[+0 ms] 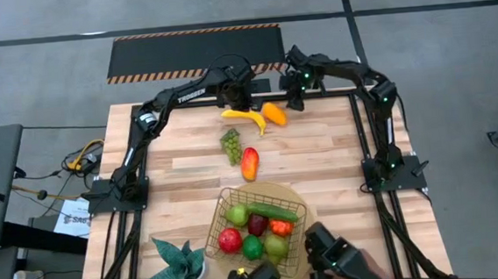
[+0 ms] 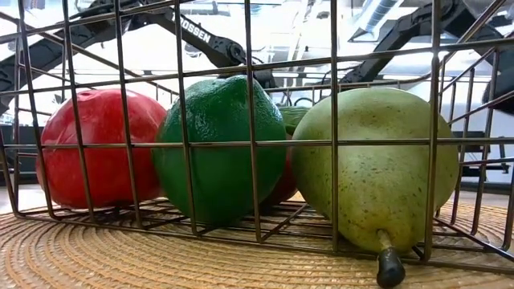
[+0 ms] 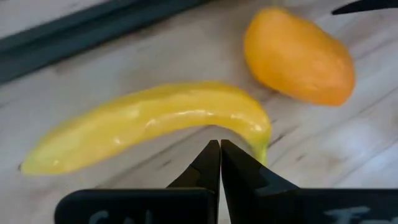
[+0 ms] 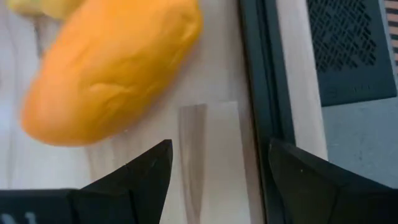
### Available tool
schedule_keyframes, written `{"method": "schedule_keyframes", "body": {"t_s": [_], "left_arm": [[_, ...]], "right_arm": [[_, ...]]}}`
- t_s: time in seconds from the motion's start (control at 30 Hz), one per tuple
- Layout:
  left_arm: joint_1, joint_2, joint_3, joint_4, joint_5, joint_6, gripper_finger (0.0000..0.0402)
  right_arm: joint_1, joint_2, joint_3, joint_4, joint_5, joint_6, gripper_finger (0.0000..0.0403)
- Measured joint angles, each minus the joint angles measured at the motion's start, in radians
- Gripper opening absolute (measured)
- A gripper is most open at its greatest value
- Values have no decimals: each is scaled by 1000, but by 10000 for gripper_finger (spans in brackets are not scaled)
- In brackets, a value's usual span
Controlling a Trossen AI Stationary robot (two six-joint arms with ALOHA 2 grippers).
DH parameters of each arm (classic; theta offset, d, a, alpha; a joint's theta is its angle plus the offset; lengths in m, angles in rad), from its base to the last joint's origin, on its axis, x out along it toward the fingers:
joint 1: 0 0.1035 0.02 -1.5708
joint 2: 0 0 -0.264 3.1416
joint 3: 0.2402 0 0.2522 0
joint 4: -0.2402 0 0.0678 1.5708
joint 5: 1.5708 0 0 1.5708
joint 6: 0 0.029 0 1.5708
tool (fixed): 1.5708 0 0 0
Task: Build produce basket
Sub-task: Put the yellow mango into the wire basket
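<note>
A yellow banana (image 1: pixel 246 118) and an orange fruit (image 1: pixel 273 113) lie side by side on the wooden table near its far edge. My left gripper (image 3: pixel 219 149) is shut and points down over the banana (image 3: pixel 149 121), with its tips at the banana's curved side. My right gripper (image 4: pixel 221 155) stands open beside the orange fruit (image 4: pixel 112 68), with bare wood between its fingers. Green grapes (image 1: pixel 231 146) and a red-orange mango (image 1: pixel 250 163) lie mid-table. The wire basket (image 1: pixel 221 214) holds several fruits, among them a red apple (image 2: pixel 96 148), a lime (image 2: pixel 217 148) and a pear (image 2: pixel 377 168). My left gripper's shut fingertips (image 3: pixel 214 152) stand at the banana's side near its stem end (image 3: pixel 258 134), coming from above. I cannot tell whether they touch it.
The basket stands on a round tan mat (image 2: pixel 120 257) at the table's near side. A teal leafy plant (image 1: pixel 180 260) stands to its left. The dark rail of the table's far edge (image 4: pixel 261 74) runs close behind my right gripper. Bare wood lies to the left and right of the grapes.
</note>
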Motion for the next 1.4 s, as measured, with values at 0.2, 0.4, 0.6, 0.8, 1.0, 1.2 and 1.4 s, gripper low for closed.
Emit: {"method": "schedule_keyframes", "body": {"t_s": [0.2,0.4,0.6,0.8,1.0,1.2,1.4], "left_arm": [[-44,9,0,-33,62,27,0],[-77,9,0,-83,210,63,0],[-133,-36,12,-110,149,105,0],[-148,-197,27,-161,105,130,0],[-185,-326,26,-277,-63,130,19],[-237,-437,25,-438,-253,139,111],[-289,-559,25,-511,-336,77,223]], "right_arm": [[107,4,2,-26,-38,-75,285],[177,-21,5,-160,-21,-175,285],[188,-145,5,-205,-28,-117,285],[179,-303,5,-21,-30,151,286],[235,-342,5,17,11,824,286],[353,-295,3,5,193,1021,287],[410,-191,2,-26,211,1102,324]]}}
